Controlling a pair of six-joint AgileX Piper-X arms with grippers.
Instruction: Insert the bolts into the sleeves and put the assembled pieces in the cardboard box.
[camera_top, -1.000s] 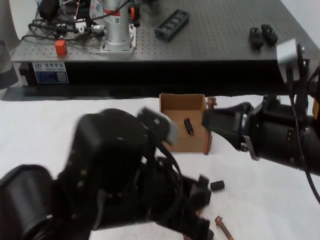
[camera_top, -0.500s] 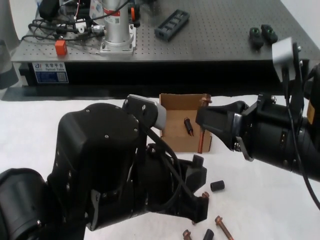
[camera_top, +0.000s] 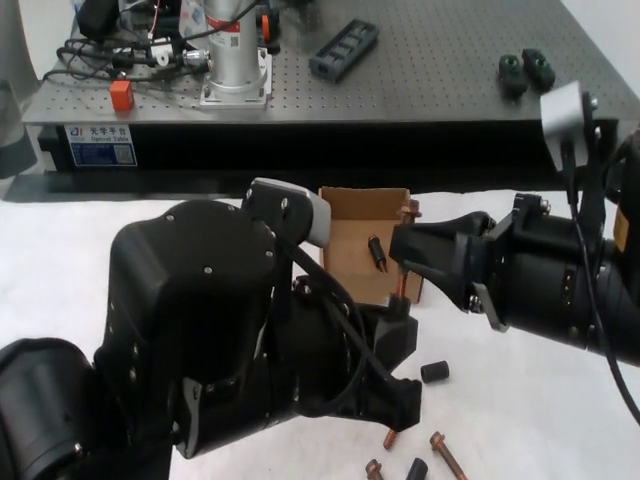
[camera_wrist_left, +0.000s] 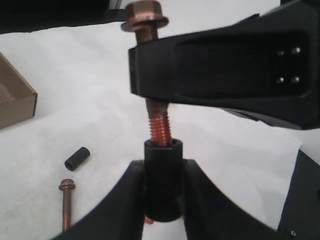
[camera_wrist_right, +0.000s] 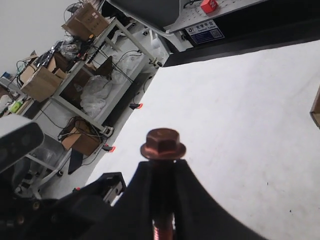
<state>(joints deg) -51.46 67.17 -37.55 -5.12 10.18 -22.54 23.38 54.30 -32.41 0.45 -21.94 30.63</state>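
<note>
In the left wrist view my left gripper (camera_wrist_left: 163, 182) is shut on an upright black sleeve (camera_wrist_left: 163, 155). A copper bolt (camera_wrist_left: 158, 125) hangs straight above it, its threaded tip just inside the sleeve's mouth. My right gripper (camera_wrist_left: 220, 75) is shut on the bolt's shank below the hex head (camera_wrist_right: 163, 144). From the high view the two grippers meet in front of the cardboard box (camera_top: 350, 215): the right gripper (camera_top: 405, 250) holds the bolt (camera_top: 403, 283) above the left gripper (camera_top: 400, 328). One assembled piece (camera_top: 377, 252) lies in the box.
On the white cloth near the front lie a loose black sleeve (camera_top: 434, 372), another sleeve (camera_top: 418, 468) and three loose bolts (camera_top: 447, 455). A perforated metal bench (camera_top: 430, 70) with cables and black parts stands behind the box. The left arm's bulk (camera_top: 200, 340) hides much of the cloth.
My left arm has swung in and raised the sleeve under the bolt. My right gripper has shifted left with the bolt, bringing its tip down to the sleeve.
</note>
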